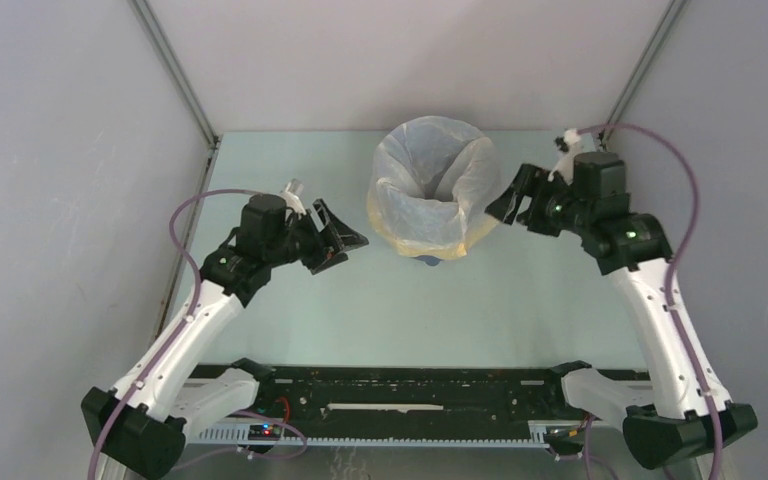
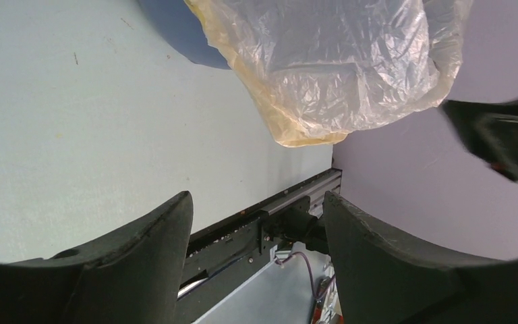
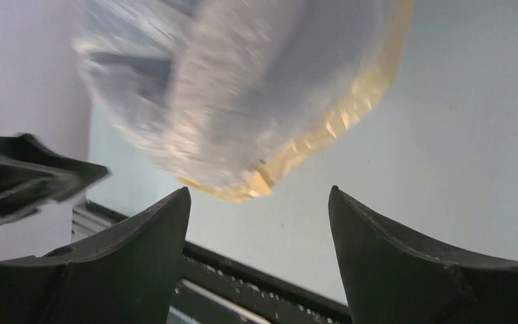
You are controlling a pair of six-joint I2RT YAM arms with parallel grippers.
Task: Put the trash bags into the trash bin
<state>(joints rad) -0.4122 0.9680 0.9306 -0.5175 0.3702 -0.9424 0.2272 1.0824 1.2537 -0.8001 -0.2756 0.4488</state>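
Trash bag (image 1: 430, 185) seemingly lines trash bin (image 1: 428, 260); left claw (image 1: 346, 247) and right claw (image 1: 505, 203) gape.

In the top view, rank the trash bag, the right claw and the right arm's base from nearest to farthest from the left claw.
Measured from the left claw:
1. trash bag, just to its right, mid-table.
2. right claw, on the bag's other side.
3. right arm's base, at the near right corner.

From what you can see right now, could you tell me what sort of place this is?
Likely a robot test cell: plain grey walls on metal framing enclose a pale table, with two arms facing a bag-lined trash bin.
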